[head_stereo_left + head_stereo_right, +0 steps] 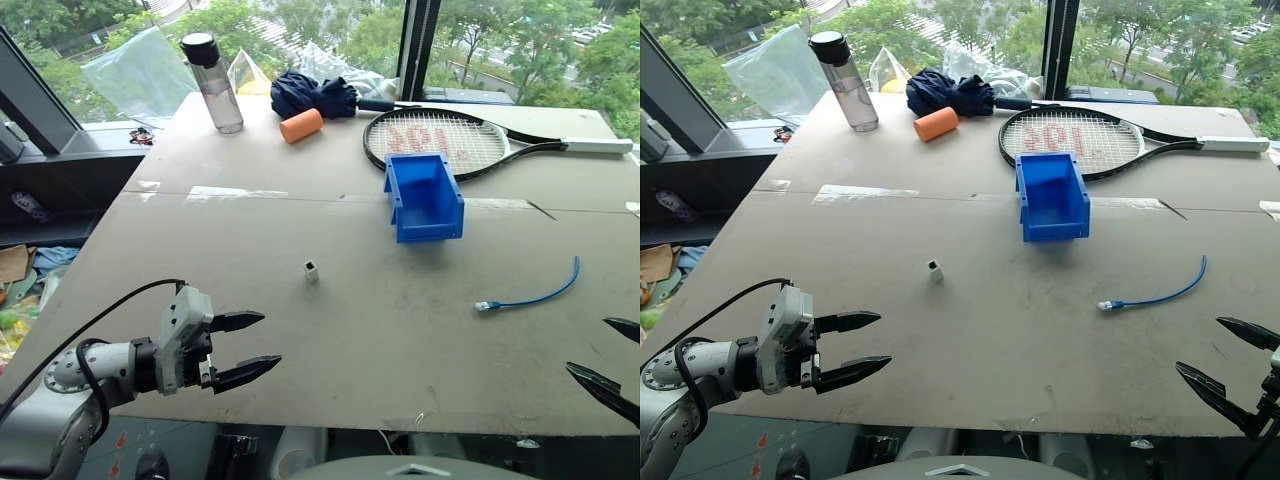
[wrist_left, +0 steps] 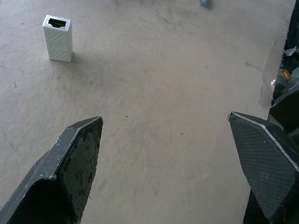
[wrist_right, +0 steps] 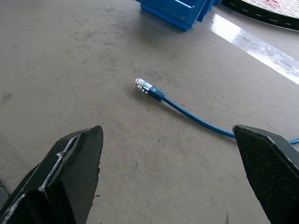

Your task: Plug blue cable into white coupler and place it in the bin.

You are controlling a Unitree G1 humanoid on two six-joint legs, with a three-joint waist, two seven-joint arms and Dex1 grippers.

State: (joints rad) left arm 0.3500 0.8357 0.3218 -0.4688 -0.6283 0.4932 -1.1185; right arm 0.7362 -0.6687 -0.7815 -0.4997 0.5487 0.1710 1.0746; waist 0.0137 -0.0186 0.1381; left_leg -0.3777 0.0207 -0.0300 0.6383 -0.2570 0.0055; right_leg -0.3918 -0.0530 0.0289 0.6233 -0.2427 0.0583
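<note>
The left claw [image 1: 258,346] is held wide open and empty above the near left edge of the worktop [image 1: 330,200], its two black fingers pointing toward the centre. The right claw [image 1: 1225,362] is likewise spread fully, with nothing gripped, at the near right corner.

The white coupler [image 1: 311,270] is stood upright on the worktop near its middle, at about one o'clock from the left claw and well apart from it; its dark socket is turned upward. The blue cable [image 1: 530,290] is laid flat on the worktop at about three o'clock from the coupler, its clear plug [image 3: 141,84] at the end toward the coupler. From the right claw it is seen at roughly eleven o'clock, near but untouched.

The bin [image 1: 424,197] is set at eleven o'clock from the cable's plug, its far edge resting over the head of a tennis racket [image 1: 440,140]. At the far side a water bottle [image 1: 213,82], an orange cylinder [image 1: 300,126] and a folded dark-blue umbrella [image 1: 315,95] are placed.
</note>
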